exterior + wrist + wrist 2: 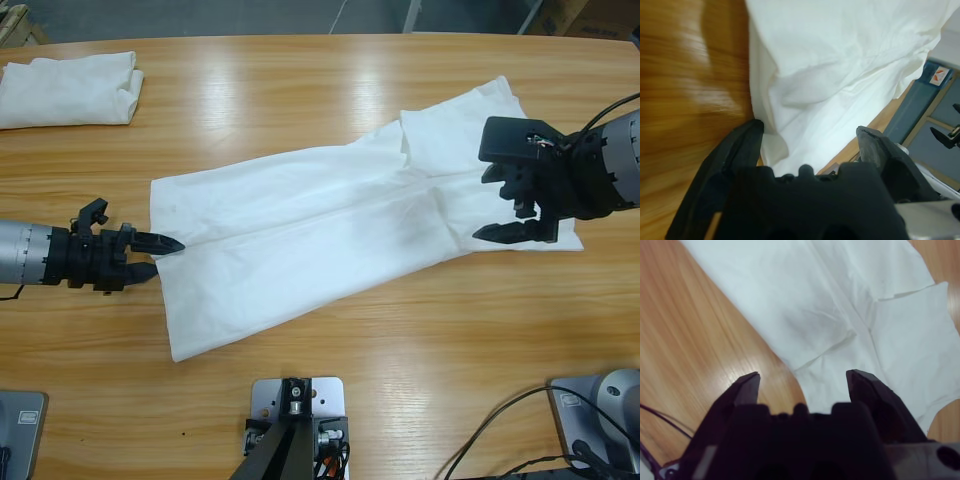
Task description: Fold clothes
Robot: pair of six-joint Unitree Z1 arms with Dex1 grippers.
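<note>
- A white T-shirt (330, 235) lies on the wooden table (300, 80), folded lengthwise into a long band that runs diagonally from the lower left to the upper right.
- The left end effector (165, 250) is at the left end of the T-shirt, at its edge; its jaws are apart, and the cloth edge sits between them in the left wrist view (810, 140).
- The right end effector (515, 232) is over the right end of the T-shirt, near the sleeve; its jaws are spread wide and grip nothing.
- A second folded white garment (68, 88) rests at the upper left corner of the table, well apart from the T-shirt.
</note>
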